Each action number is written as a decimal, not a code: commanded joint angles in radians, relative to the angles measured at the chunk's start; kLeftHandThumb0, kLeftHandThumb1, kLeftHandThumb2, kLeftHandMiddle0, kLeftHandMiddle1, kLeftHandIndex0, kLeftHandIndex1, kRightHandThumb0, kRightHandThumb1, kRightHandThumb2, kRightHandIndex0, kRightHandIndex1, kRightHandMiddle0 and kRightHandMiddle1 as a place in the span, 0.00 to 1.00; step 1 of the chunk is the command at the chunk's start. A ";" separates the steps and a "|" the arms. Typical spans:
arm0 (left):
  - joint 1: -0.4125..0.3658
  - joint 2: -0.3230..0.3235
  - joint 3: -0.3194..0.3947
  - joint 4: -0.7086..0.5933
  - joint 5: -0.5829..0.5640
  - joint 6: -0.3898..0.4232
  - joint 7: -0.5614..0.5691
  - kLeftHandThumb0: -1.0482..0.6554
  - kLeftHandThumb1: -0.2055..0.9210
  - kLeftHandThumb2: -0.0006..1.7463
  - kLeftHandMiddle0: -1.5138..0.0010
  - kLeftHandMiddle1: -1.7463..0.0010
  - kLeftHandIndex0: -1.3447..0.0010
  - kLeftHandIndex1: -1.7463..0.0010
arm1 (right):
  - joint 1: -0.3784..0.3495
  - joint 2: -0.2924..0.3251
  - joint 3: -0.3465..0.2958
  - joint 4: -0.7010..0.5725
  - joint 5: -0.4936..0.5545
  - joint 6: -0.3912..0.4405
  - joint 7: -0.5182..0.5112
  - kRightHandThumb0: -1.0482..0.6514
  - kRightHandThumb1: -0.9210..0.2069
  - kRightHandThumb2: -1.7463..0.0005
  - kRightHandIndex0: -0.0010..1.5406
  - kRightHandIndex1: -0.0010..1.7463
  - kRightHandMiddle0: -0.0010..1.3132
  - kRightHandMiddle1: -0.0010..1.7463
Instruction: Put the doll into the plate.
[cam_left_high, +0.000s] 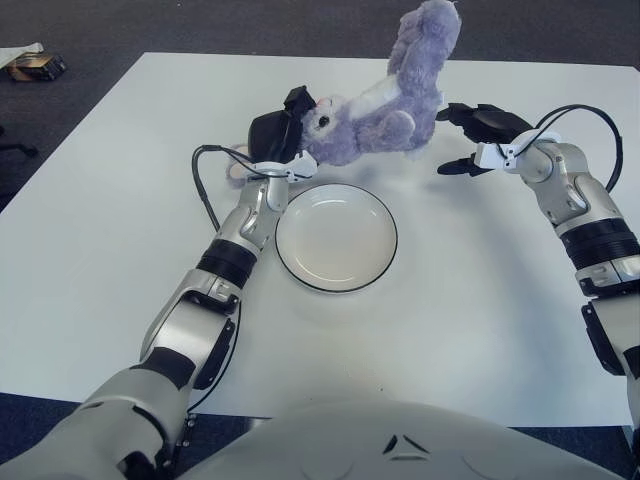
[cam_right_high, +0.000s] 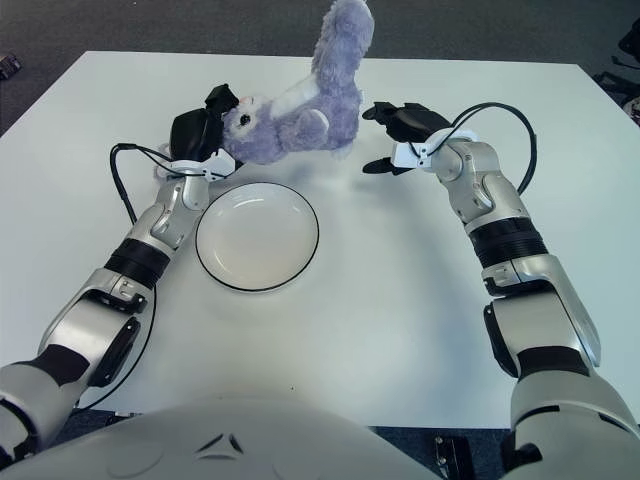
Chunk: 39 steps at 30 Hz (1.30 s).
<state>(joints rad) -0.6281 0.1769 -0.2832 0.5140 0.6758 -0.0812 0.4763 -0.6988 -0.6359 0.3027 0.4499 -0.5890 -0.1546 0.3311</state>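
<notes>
— Where's the doll relative to the plate?

— I see the purple doll (cam_left_high: 385, 105) just beyond the plate (cam_left_high: 336, 237), at its far rim, not inside it. It's tilted, head low toward the plate's far-left side, one leg sticking up and away. The plate itself is white with a dark edge, sitting flat on the white desk (cam_left_high: 480, 320).

— Which hand has it?

— My left hand (cam_left_high: 280, 135). It's at the plate's far-left rim, and its dark fingers (cam_left_high: 298, 101) are closed around the doll's head. I can't tell whether the doll's body touches the desk or hangs just above it.

— And the right one?

— My right hand (cam_left_high: 478, 135) is beyond the plate and off to its right, just beside the doll's body. Its fingers (cam_left_high: 455, 165) are spread, gripping nothing; there's a small gap between them and the plush as far as I can see.

— Anything else near the plate?

— A black cable (cam_left_high: 205, 175) loops out from my left wrist, to the plate's left.
</notes>
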 joint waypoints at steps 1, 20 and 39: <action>-0.008 0.009 0.004 -0.015 -0.001 -0.016 0.016 0.28 0.32 0.87 0.16 0.00 0.43 0.00 | 0.013 0.010 -0.021 -0.025 0.026 0.013 0.009 0.05 0.06 0.81 0.00 0.31 0.00 0.41; 0.130 0.149 0.056 -0.248 -0.031 -0.063 -0.114 0.27 0.28 0.91 0.11 0.00 0.40 0.00 | 0.014 0.030 -0.021 -0.020 0.022 0.039 -0.025 0.06 0.13 0.77 0.00 0.40 0.00 0.40; 0.199 0.315 0.116 -0.297 -0.052 -0.272 -0.166 0.22 0.99 0.46 0.02 0.00 0.02 0.00 | -0.007 0.031 -0.013 0.037 0.014 0.012 -0.059 0.11 0.00 0.70 0.00 0.30 0.00 0.35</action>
<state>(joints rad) -0.4316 0.4735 -0.1868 0.2254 0.6359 -0.3086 0.2988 -0.6899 -0.6050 0.2928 0.4720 -0.5701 -0.1341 0.2898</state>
